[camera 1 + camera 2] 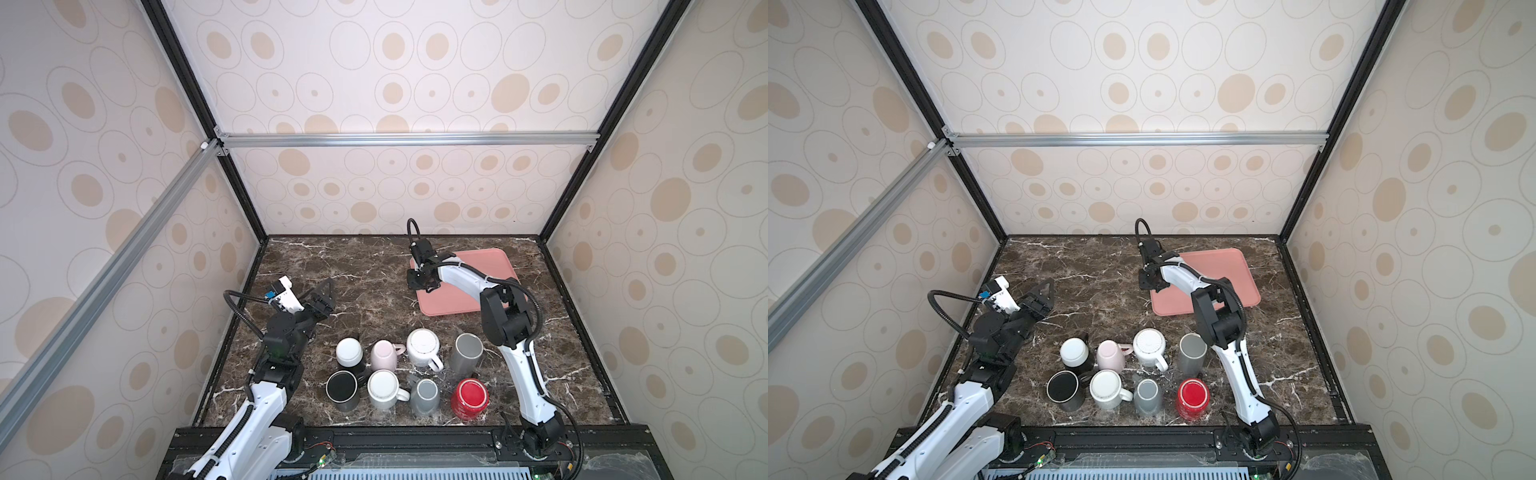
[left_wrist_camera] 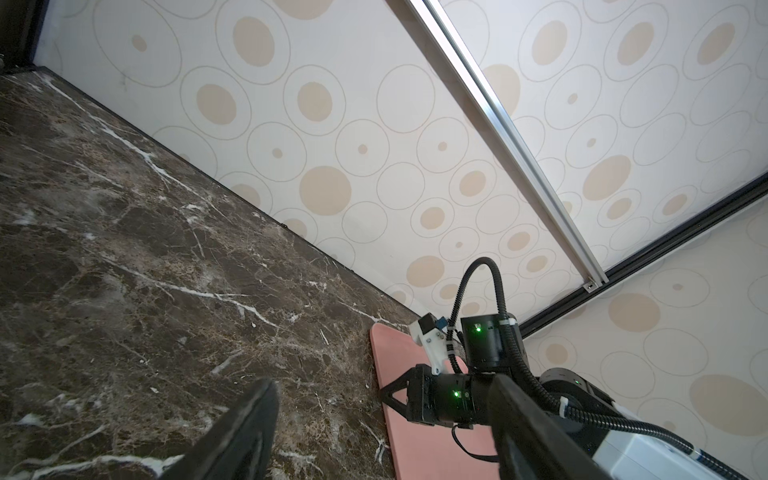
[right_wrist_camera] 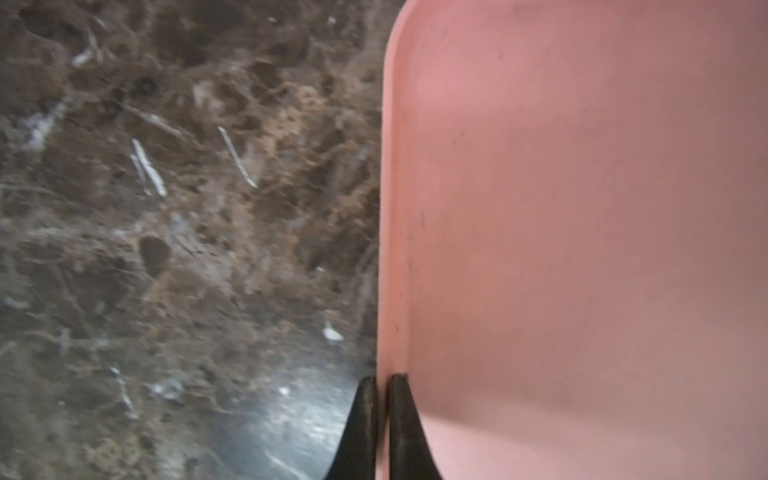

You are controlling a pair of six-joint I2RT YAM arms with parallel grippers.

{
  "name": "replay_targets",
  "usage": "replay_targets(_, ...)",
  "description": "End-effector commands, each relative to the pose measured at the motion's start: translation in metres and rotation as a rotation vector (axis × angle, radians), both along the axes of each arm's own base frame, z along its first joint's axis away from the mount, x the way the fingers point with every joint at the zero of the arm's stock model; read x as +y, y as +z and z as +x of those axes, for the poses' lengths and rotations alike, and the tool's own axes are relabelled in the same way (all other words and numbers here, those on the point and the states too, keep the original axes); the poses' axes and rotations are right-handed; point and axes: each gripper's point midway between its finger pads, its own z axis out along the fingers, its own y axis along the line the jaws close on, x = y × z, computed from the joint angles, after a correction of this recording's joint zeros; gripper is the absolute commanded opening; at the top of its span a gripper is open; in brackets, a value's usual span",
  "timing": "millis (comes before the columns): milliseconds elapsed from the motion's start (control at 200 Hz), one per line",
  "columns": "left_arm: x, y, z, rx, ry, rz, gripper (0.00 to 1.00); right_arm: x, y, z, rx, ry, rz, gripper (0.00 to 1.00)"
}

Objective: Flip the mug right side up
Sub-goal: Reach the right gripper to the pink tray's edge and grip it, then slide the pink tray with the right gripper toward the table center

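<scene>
1. Both top views are bright, evenly lit and sharp; the wall [image 1: 374, 83] pattern stretches toward the edges.
2. The mugs [image 1: 382, 388] cast only faint, soft shadows.
3. Left wrist view: sharp; the rail [image 2: 490, 112] glares white at 1 o'clock.
4. Right wrist view: blurred throughout; the table [image 3: 166, 208] has pale glare at 6 o'clock, and the tray [image 3: 582, 208] is soft.

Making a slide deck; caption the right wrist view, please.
Right gripper shut on the rim of the pink tray, beside the marble tabletop.

Pink tray [image 1: 449, 301] — red mug [image 1: 469, 395]
</scene>
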Motion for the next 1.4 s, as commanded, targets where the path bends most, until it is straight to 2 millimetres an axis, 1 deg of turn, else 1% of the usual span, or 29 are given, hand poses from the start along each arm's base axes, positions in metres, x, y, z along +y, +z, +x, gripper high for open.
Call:
replay_targets(0, -0.004, 0.012, -0.003, -0.021, -0.019, -0.003, 0.79, 0.050, 0.001, -0.012, 0.059, 0.034, 0.116, 0.06)
replay_targets(110, -0.003, 0.014, -0.006, -0.026, -0.016, 0.008, 0.79, 0.085, 0.009, -0.013, 0.048, 0.070, 0.201, 0.07)
replay_targets(190, -0.003, 0.015, -0.007, -0.028, -0.014, 0.015, 0.80, 0.102, 0.019, -0.010, 0.041, 0.082, 0.293, 0.10)
replay_targets(230, -0.003, 0.016, -0.008, -0.029, -0.014, 0.017, 0.80, 0.107, 0.024, -0.010, 0.039, 0.090, 0.326, 0.14)
replay_targets(300, -0.004, 0.017, -0.008, -0.031, -0.023, 0.018, 0.80, 0.110, 0.034, -0.008, 0.017, 0.100, 0.350, 0.25)
replay_targets(350, -0.006, 0.017, -0.008, -0.032, -0.029, 0.019, 0.81, 0.109, 0.044, -0.009, -0.009, 0.113, 0.354, 0.37)
replay_targets(400, -0.006, 0.019, -0.008, -0.037, -0.035, 0.020, 0.81, 0.104, 0.055, -0.009, -0.046, 0.122, 0.345, 0.43)
replay_targets(465, -0.007, 0.022, -0.008, -0.043, -0.039, 0.018, 0.82, 0.094, 0.071, -0.010, -0.096, 0.129, 0.341, 0.48)
replay_targets(505, -0.008, 0.023, -0.008, -0.047, -0.042, 0.018, 0.84, 0.083, 0.084, -0.009, -0.137, 0.122, 0.338, 0.49)
replay_targets(535, -0.008, 0.025, -0.008, -0.052, -0.042, 0.017, 0.91, 0.074, 0.096, -0.008, -0.173, 0.115, 0.332, 0.50)
replay_targets(565, -0.008, 0.026, -0.008, -0.057, -0.043, 0.017, 0.97, 0.064, 0.100, -0.009, -0.201, 0.109, 0.318, 0.50)
replay_targets(580, -0.008, 0.027, -0.008, -0.058, -0.044, 0.016, 0.99, 0.060, 0.111, -0.008, -0.232, 0.107, 0.319, 0.50)
replay_targets(595, -0.008, 0.028, -0.008, -0.063, -0.044, 0.015, 0.99, 0.054, 0.118, -0.006, -0.258, 0.098, 0.313, 0.51)
replay_targets(655, -0.009, 0.030, -0.008, -0.070, -0.047, 0.016, 1.00, 0.032, 0.131, -0.005, -0.337, 0.066, 0.289, 0.54)
replay_targets(660, -0.009, 0.031, -0.008, -0.071, -0.048, 0.016, 1.00, 0.030, 0.136, -0.004, -0.351, 0.066, 0.289, 0.54)
replay_targets(755, -0.010, 0.034, -0.007, -0.079, -0.049, 0.011, 0.99, -0.004, 0.153, -0.004, -0.515, 0.044, 0.171, 0.57)
replay_targets(800, -0.010, 0.034, -0.006, -0.079, -0.049, 0.008, 0.99, -0.020, 0.148, -0.009, -0.515, 0.078, 0.078, 0.61)
replay_targets(845, -0.011, 0.034, -0.006, -0.080, -0.049, 0.006, 0.99, -0.041, 0.141, -0.011, -0.449, 0.075, 0.012, 0.62)
replay_targets(885, -0.011, 0.032, -0.005, -0.076, -0.049, 0.004, 0.99, -0.060, 0.133, -0.010, -0.381, 0.050, 0.008, 0.62)
replay_targets(935, -0.012, 0.032, -0.005, -0.076, -0.053, 0.004, 0.99, -0.081, 0.124, -0.010, -0.308, 0.020, 0.057, 0.62)
replay_targets(965, -0.013, 0.032, -0.005, -0.078, -0.058, 0.004, 0.99, -0.097, 0.119, -0.008, -0.278, -0.013, 0.093, 0.70)
replay_targets(980, -0.013, 0.032, -0.005, -0.078, -0.060, 0.005, 0.99, -0.106, 0.117, -0.006, -0.268, -0.032, 0.108, 0.77)
replay_targets(1005, -0.014, 0.032, -0.005, -0.078, -0.062, 0.007, 0.99, -0.117, 0.114, -0.005, -0.251, -0.053, 0.140, 0.86)
replay_targets(1025, -0.014, 0.033, -0.005, -0.079, -0.063, 0.008, 0.99, -0.120, 0.111, -0.006, -0.240, -0.058, 0.161, 0.98)
replay_targets(1035, -0.014, 0.032, -0.005, -0.078, -0.063, 0.009, 0.99, -0.133, 0.109, -0.003, -0.236, -0.081, 0.166, 1.00)
replay_targets(1110, -0.014, 0.033, -0.006, -0.079, -0.067, 0.019, 0.99, -0.170, 0.100, 0.000, -0.203, -0.149, 0.164, 0.99)
replay_targets(1200, -0.014, 0.032, -0.006, -0.076, -0.067, 0.023, 0.99, -0.204, 0.086, 0.003, -0.169, -0.198, 0.118, 0.97)
replay_targets(1315, -0.017, 0.033, -0.006, -0.080, -0.079, 0.024, 0.99, -0.228, 0.066, 0.008, -0.107, -0.212, 0.095, 0.93)
replay_targets(1395, -0.018, 0.033, -0.005, -0.077, -0.087, 0.025, 0.99, -0.240, 0.052, 0.010, -0.050, -0.217, 0.088, 0.90)
